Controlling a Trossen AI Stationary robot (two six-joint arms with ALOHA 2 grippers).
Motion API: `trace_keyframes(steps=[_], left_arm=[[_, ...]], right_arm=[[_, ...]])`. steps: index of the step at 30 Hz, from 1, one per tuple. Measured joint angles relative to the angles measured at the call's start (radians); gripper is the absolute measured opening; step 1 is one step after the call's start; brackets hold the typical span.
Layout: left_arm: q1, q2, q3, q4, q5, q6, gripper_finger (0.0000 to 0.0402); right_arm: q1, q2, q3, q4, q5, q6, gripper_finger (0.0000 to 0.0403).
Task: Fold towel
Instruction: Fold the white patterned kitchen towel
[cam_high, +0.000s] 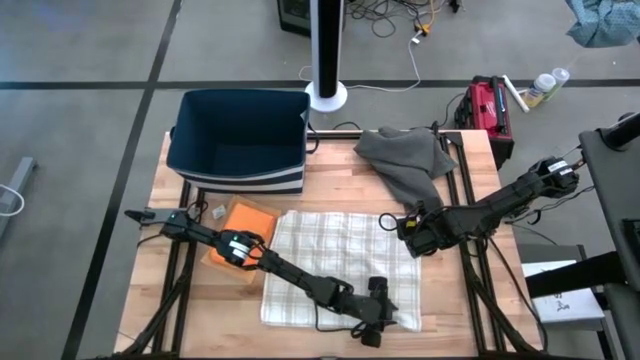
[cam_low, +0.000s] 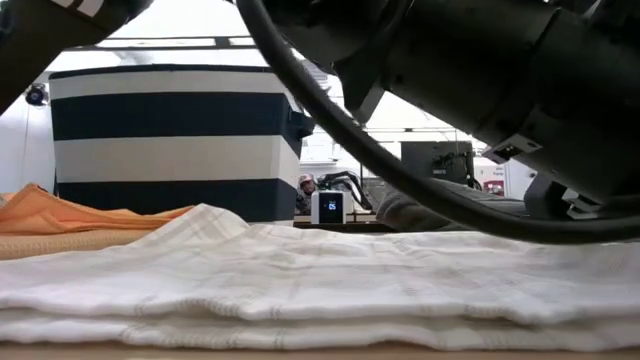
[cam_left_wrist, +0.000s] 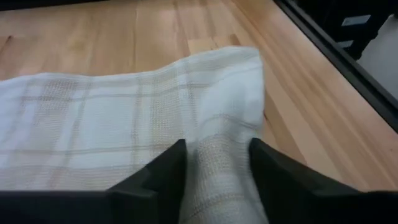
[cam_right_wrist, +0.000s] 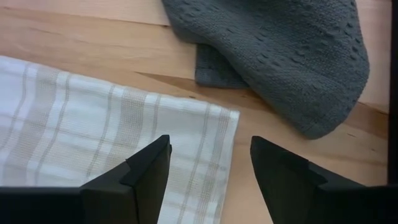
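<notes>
The white plaid towel (cam_high: 335, 262) lies flat in the middle of the table; the low view shows its near edge (cam_low: 300, 300) in stacked layers. My left gripper (cam_high: 378, 320) is at the towel's near right corner, partly open around a raised bunch of cloth (cam_left_wrist: 217, 155). My right gripper (cam_right_wrist: 210, 168) stands open above the towel's far right corner (cam_right_wrist: 227, 118), one finger over the cloth and one over bare wood (cam_right_wrist: 280, 180), touching nothing. My left gripper has a raised ridge of the towel (cam_left_wrist: 219, 177) between its two fingers (cam_left_wrist: 174, 171), along the near edge just short of the near right corner (cam_left_wrist: 249, 59). The fingers slant down from the table's left. The rest of the towel lies on the table.
A grey towel (cam_high: 405, 160) lies crumpled at the far right, its edge close to the white towel's far right corner. An orange cloth (cam_high: 245, 225) lies to the left. A navy and white bin (cam_high: 240, 140) stands at the far left. Bare wood lies beyond the towel's right edge.
</notes>
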Motion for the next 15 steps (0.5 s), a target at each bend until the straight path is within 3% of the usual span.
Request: trace_keyframes(steps=[4, 9, 12, 15], left_arm=[[0.000, 0.003, 0.023, -0.018, -0.003, 0.005, 0.0097], [0.001, 0.003, 0.031, -0.033, -0.004, 0.007, 0.0020], [0.001, 0.003, 0.030, -0.033, -0.004, 0.006, 0.0011], [0.001, 0.003, 0.030, -0.033, -0.003, 0.003, 0.0028]], right_arm=[[0.000, 0.000, -0.008, 0.003, -0.019, 0.023, 0.0222], [-0.011, 0.000, -0.047, 0.023, -0.144, 0.049, 0.0223], [-0.011, 0.000, -0.090, 0.106, -0.160, 0.053, 0.0221], [-0.024, 0.000, -0.153, 0.221, -0.151, 0.049, 0.0220]])
